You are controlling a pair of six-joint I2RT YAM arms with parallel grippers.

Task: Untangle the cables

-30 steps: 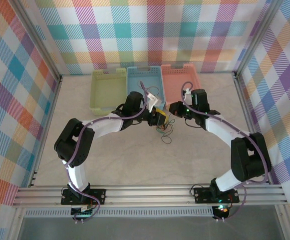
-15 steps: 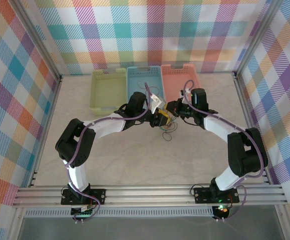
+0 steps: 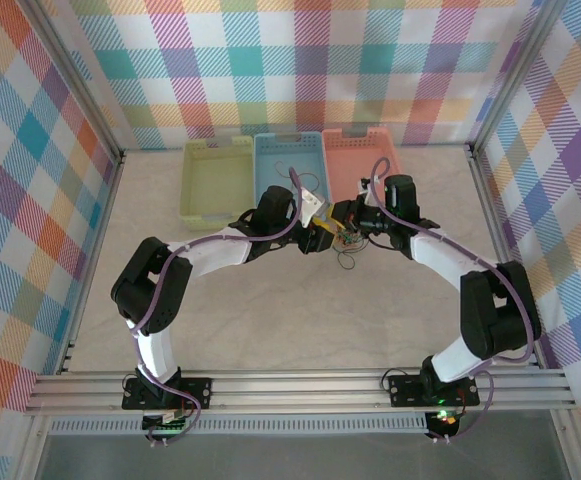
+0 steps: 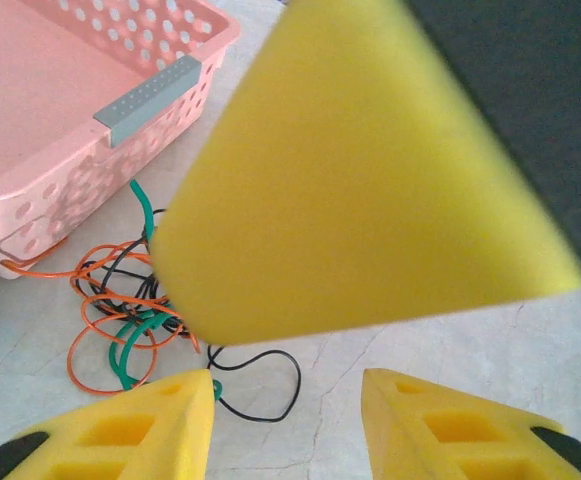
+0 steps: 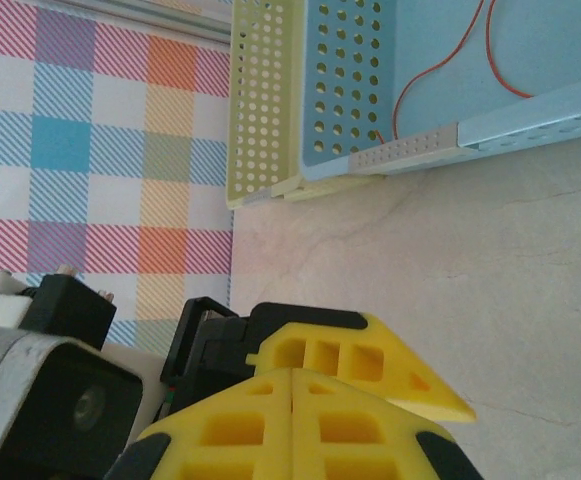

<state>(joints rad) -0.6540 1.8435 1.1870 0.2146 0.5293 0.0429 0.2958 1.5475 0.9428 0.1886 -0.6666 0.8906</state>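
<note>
Here the cables (image 3: pixel 347 243) lie in a loose tangle on the counter (image 3: pixel 270 320), toward its far edge, just in front of the near corner of the pink basket (image 3: pixel 365 150). In the left wrist view the tangle (image 4: pixel 120 325) shows orange, green and black strands beside the pink basket's wall (image 4: pixel 30 225), with 1 black loop trailing out toward the fingers.

The left end effector (image 3: pixel 322 238) sits just left of the tangle. Its 2 yellow fingers (image 4: pixel 170 420) stand partly apart, with bare counter in the gap (image 4: pixel 288 400) and nothing gripped. A green strand runs up to the left finger's tip; whether it touches I cannot tell.

The right end effector (image 3: pixel 350 222) meets it from the right, over the tangle. Its fingers (image 5: pixel 260 430) are pressed fully together (image 5: pixel 292 400), and no strand is visible between them.

Separately, 1 orange cable (image 5: pixel 495 50) lies inside the blue basket (image 5: pixel 420 60), which stands at the far edge between the green basket (image 3: pixel 215 180) and the pink one.
</note>
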